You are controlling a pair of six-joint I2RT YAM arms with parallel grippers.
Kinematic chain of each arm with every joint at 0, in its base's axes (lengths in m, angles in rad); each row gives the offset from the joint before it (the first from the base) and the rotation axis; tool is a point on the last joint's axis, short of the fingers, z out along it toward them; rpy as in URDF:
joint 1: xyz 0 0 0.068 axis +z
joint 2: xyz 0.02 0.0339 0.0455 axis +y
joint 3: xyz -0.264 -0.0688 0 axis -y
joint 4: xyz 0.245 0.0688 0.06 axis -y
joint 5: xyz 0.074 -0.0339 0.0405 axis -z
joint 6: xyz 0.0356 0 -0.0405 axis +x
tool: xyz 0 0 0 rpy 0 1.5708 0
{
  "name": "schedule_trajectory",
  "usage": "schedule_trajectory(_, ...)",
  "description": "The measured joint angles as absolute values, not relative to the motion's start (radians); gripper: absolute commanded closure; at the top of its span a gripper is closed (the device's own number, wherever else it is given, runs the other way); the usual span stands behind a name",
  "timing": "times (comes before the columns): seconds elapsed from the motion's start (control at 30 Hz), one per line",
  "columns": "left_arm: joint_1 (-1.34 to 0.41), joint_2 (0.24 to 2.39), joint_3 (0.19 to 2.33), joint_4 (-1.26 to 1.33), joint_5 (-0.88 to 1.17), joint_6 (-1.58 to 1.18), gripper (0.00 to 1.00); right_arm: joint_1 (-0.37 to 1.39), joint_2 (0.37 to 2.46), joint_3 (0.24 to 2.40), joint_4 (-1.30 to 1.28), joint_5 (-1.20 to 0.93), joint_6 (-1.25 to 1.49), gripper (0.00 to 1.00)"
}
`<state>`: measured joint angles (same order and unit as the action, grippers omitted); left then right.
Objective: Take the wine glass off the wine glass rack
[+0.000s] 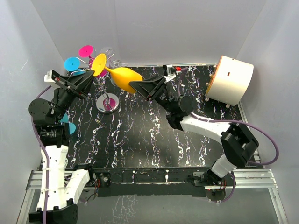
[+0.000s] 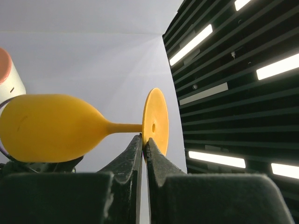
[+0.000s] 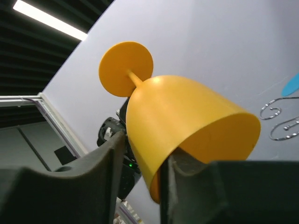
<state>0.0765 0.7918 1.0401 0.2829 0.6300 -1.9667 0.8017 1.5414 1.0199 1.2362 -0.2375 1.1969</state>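
A yellow wine glass (image 1: 125, 78) lies level in the air, clear of the wine glass rack (image 1: 107, 103), a silver wire stand with a shiny disc base. My left gripper (image 1: 95, 74) is shut on the lower edge of the glass's round foot (image 2: 155, 116); in the left wrist view its gripper (image 2: 145, 140) pinches that edge. My right gripper (image 1: 135, 86) is closing on the bowl's wall. In the right wrist view one finger (image 3: 110, 158) is outside the bowl (image 3: 187, 121) and the other sits inside the rim.
Pink (image 1: 86, 50), blue (image 1: 72, 63) and clear (image 1: 108, 51) glasses hang on the rack's hooks (image 3: 280, 121). A white drum-shaped object (image 1: 230, 80) stands at the back right of the black marbled table (image 1: 154, 140). White walls enclose the space.
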Motion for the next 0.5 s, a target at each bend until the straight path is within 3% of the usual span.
schedule_trajectory(0.07,0.072,0.787,1.02,0.305,0.632,-1.979,0.86,0.802,1.565,1.019,1.294,-0.241,1.242,0.9)
schedule_trajectory(0.13,0.07,0.78,0.997,0.313,0.626,-1.981,0.62,0.799,1.584,1.017,1.373,-0.252,1.307,0.98)
schedule_trajectory(0.3,0.063,0.774,0.945,0.274,0.633,-1.927,0.08,0.778,1.539,0.962,1.417,-0.252,1.376,1.0)
schedule_trajectory(0.33,0.062,0.772,0.941,0.257,0.632,-1.908,0.02,0.765,1.514,0.928,1.407,-0.25,1.38,1.0)
schedule_trajectory(0.5,0.051,0.739,0.939,0.094,0.615,-1.752,0.01,0.677,1.276,0.763,1.132,-0.231,1.316,1.0)
